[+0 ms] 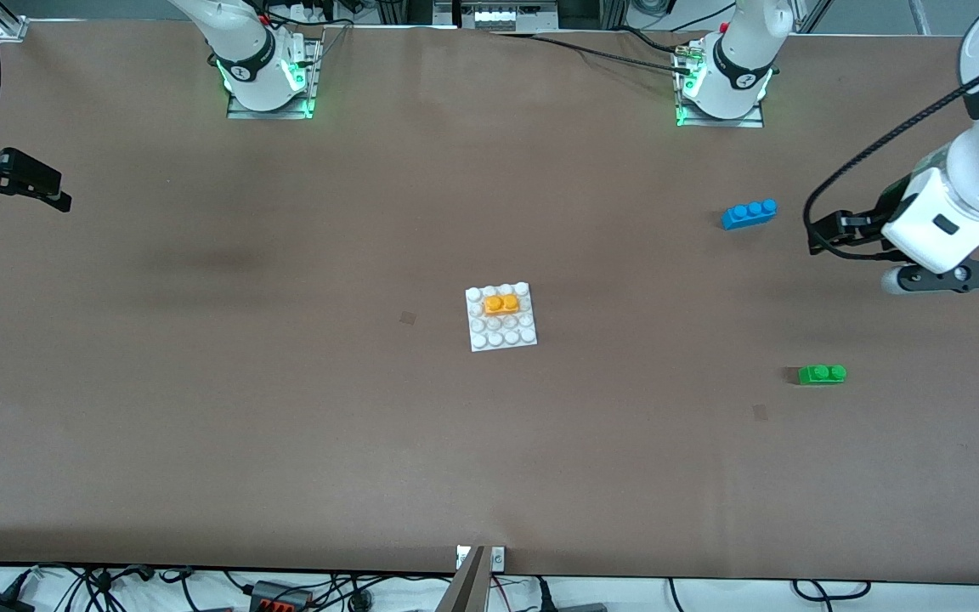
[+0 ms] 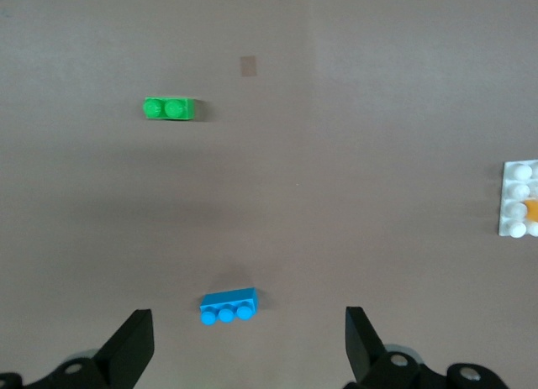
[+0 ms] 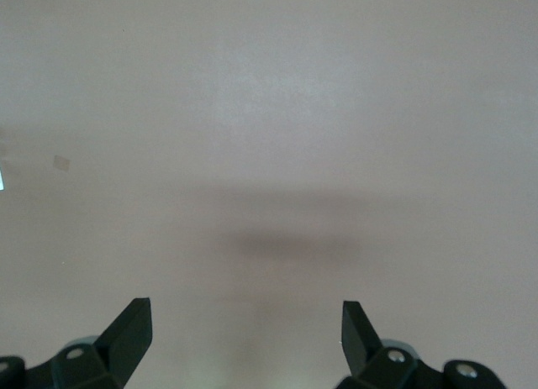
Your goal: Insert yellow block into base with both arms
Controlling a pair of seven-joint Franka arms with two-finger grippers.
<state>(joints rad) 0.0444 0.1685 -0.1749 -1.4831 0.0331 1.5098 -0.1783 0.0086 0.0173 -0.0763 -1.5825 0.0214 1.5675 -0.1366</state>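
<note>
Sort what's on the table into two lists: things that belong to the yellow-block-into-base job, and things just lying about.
Belongs to the job:
- yellow block, seated on the base
- base, mid-table
- left gripper, open, empty, over the table at the left arm's end
- right gripper, open, empty, at the right arm's end

Just lying about:
- blue brick
- green brick, nearer the front camera than the blue one

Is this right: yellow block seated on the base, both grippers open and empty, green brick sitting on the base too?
Not quite. The green brick lies on the bare table, toward the left arm's end, as the front view shows. The rest holds: the yellow block sits on the base, and the left gripper and right gripper are open and empty.
</note>
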